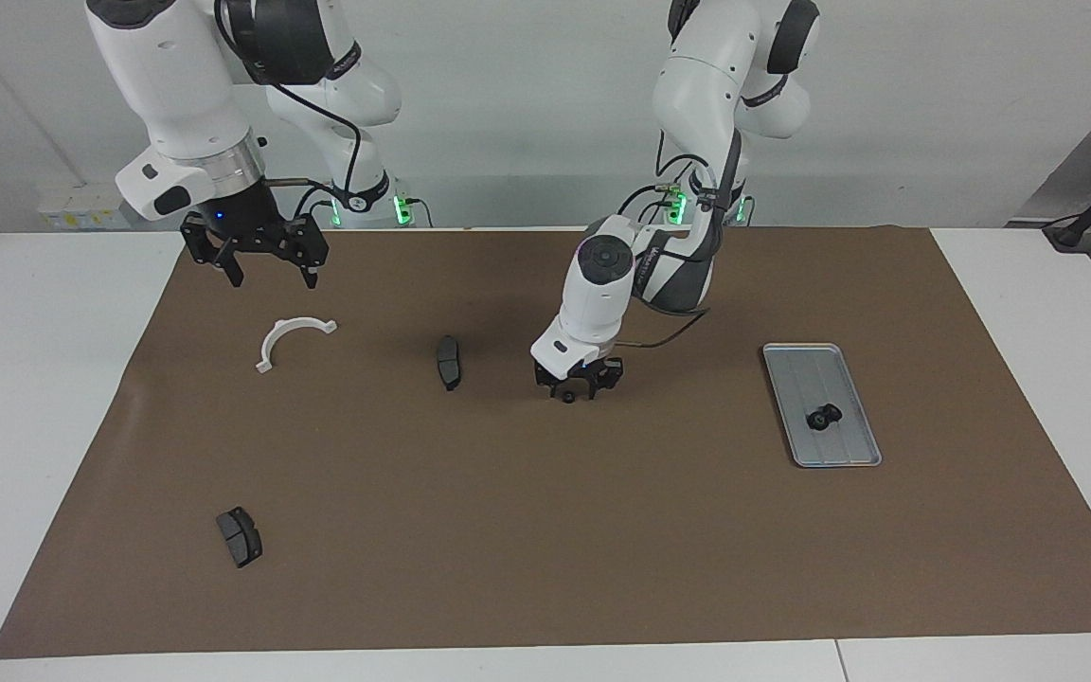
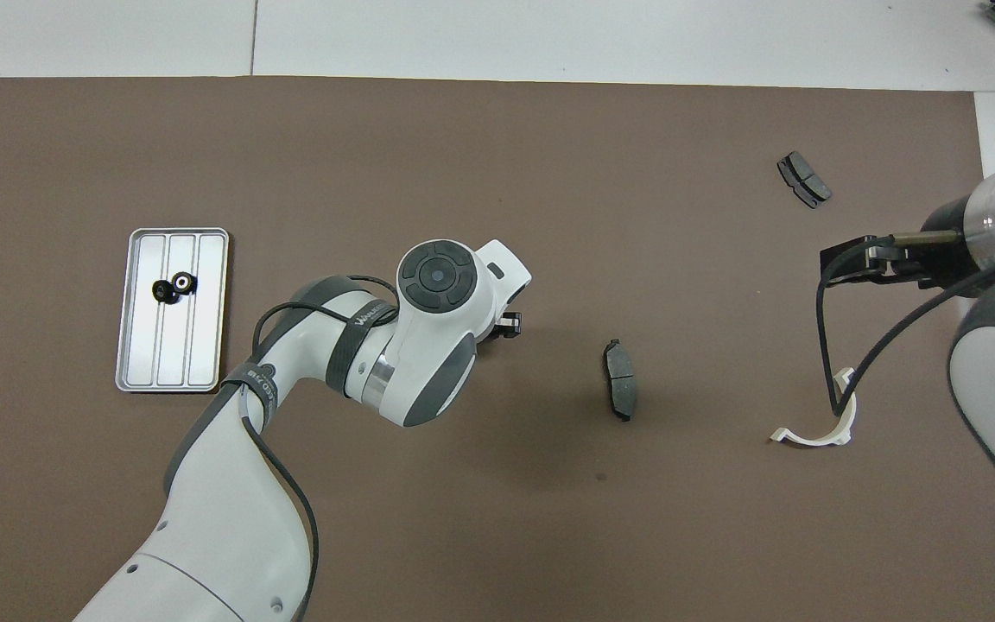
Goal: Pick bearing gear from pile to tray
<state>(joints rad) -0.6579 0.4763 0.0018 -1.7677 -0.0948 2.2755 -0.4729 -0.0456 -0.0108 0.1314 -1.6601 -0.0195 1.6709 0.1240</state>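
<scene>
Facing view: left end effector (image 1: pixel 571 386) is low on the brown mat (image 1: pixel 545 530), mid bench, with a small black ring (image 1: pixel 568 396) between its fingertips; can't tell whether the fingers are pinching it or just around it. Ring sits at mat level. Tray (image 1: pixel 845 453) lies toward the left arm's end of the bench, well apart from the ring, with two small black parts (image 1: pixel 824 417) in it, touching each other. Right end effector (image 1: pixel 266 272) hangs in the air with fingers spread, nothing in them, over the mat edge near the white bracket (image 1: pixel 292 338); that arm waits. One brake pad (image 1: pixel 448 361) lies between bracket and ring. A second pad (image 1: pixel 240 536) is farther from the robots, toward the right arm's end.

Overhead view: left arm comes in from the bottom and its wrist covers the ring; only a bit of the left end effector (image 2: pixel 508 323) pokes out, finger state can't be told here. Tray (image 2: pixel 140 363) holds the two black parts (image 2: pixel 173 288) in its farther half, one with a pale centre. Pad (image 2: pixel 619 390) is beside the left wrist, toward the right arm's end. Bracket (image 2: pixel 819 430) is partly crossed by a cable. Second pad (image 2: pixel 803 179) is far up the mat. Right end effector (image 2: pixel 860 259) is raised over the mat between bracket and that pad, empty.
</scene>
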